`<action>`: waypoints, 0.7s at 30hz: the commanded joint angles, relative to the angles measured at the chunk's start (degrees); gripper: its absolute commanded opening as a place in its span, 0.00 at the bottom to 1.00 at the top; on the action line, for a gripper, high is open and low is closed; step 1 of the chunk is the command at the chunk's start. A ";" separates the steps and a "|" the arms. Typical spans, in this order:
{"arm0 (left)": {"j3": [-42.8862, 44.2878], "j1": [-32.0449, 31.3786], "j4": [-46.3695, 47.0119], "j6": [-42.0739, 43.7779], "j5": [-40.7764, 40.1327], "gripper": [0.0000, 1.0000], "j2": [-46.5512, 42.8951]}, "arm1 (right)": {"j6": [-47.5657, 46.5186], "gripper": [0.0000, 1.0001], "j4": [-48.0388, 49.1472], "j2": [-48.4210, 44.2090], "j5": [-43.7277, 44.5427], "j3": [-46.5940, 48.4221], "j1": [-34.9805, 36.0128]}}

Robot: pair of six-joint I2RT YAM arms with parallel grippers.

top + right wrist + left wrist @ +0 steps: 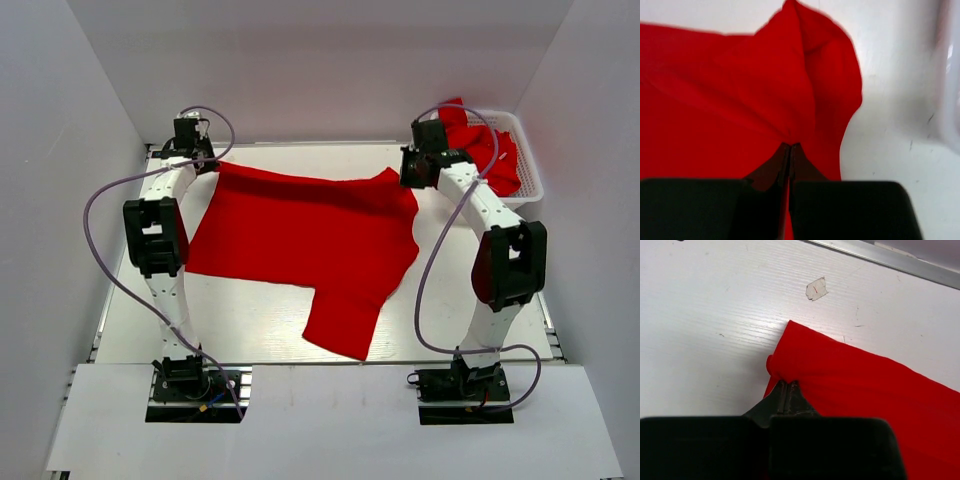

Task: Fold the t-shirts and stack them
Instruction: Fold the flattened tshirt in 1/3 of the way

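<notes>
One red t-shirt (300, 240) lies spread across the white table, a sleeve (345, 320) pointing toward the near edge. My left gripper (203, 160) is shut on the t-shirt's far left corner. In the left wrist view the closed tips (787, 384) pinch a small bunch of the cloth (865, 390). At the far right corner my right gripper (412, 178) is also shut on the t-shirt. The right wrist view shows its tips (790, 146) closed on gathered red fabric (730, 90). More red t-shirts (488, 150) lie heaped in the basket.
A white lattice basket (532, 180) stands at the back right corner, close behind the right gripper, and appears as a blur (947, 75) in the right wrist view. A scrap of tape (816, 289) is stuck on the table near the back metal rail (890, 260). White walls enclose three sides.
</notes>
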 commanded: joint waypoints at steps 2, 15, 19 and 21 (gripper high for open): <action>-2.33 0.42 -0.74 1.61 -0.35 0.00 -6.33 | 2.90 0.00 -4.21 -5.26 -3.89 -4.40 -0.08; -13.58 0.95 -0.21 2.23 -0.87 0.00 -12.30 | 10.72 0.00 -4.57 -12.47 -13.40 -18.02 0.44; -17.00 0.95 0.49 2.23 -0.87 0.00 -12.83 | 11.78 0.00 -5.19 -13.36 -12.87 -20.66 0.36; -18.23 0.95 0.49 1.61 -0.87 0.00 -13.36 | 12.83 0.00 -4.84 -13.36 -12.87 -22.51 0.36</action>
